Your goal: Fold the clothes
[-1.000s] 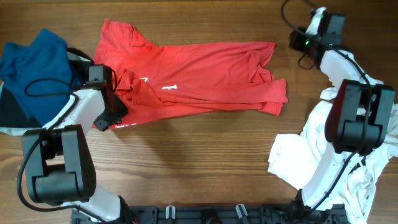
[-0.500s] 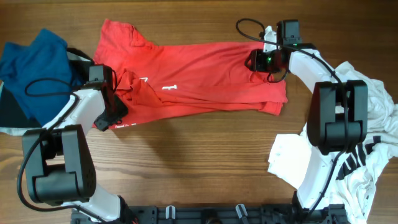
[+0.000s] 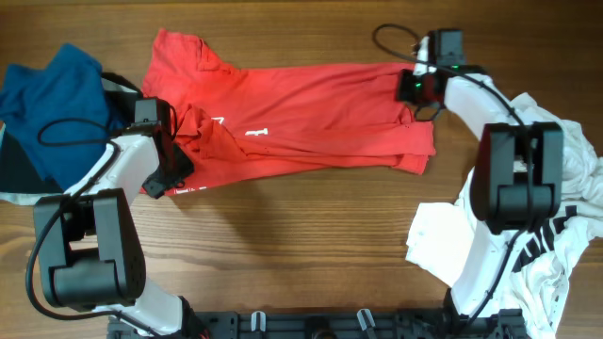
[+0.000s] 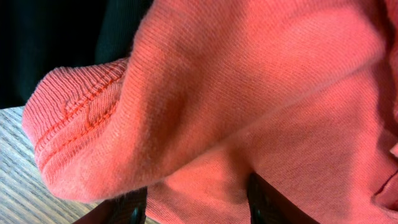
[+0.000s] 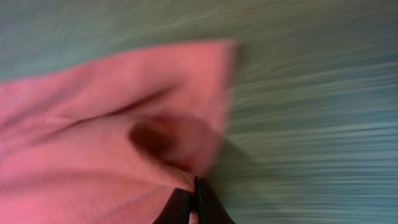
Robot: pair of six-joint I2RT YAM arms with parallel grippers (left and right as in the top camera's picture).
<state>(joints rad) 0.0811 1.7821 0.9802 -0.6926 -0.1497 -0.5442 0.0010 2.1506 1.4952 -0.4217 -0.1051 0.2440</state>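
Observation:
A red shirt (image 3: pixel 311 113) lies spread across the middle of the wooden table, with its right end doubled over. My left gripper (image 3: pixel 171 174) is at the shirt's lower left edge. In the left wrist view its fingers (image 4: pixel 191 205) stand apart over the red cloth (image 4: pixel 249 93). My right gripper (image 3: pixel 415 87) is at the shirt's upper right corner. In the right wrist view its fingers (image 5: pixel 194 202) are pressed together on a thin fold of the red cloth (image 5: pixel 93 124).
A blue garment (image 3: pixel 57 94) lies at the far left over a dark item (image 3: pixel 17 165). A pile of white clothes (image 3: pixel 528 235) fills the right side, under the right arm. Bare wood (image 3: pixel 283 245) runs along the front.
My right arm swung in from the far right corner onto the shirt's right end, then shifted slightly right to its upper corner. The left arm has not moved.

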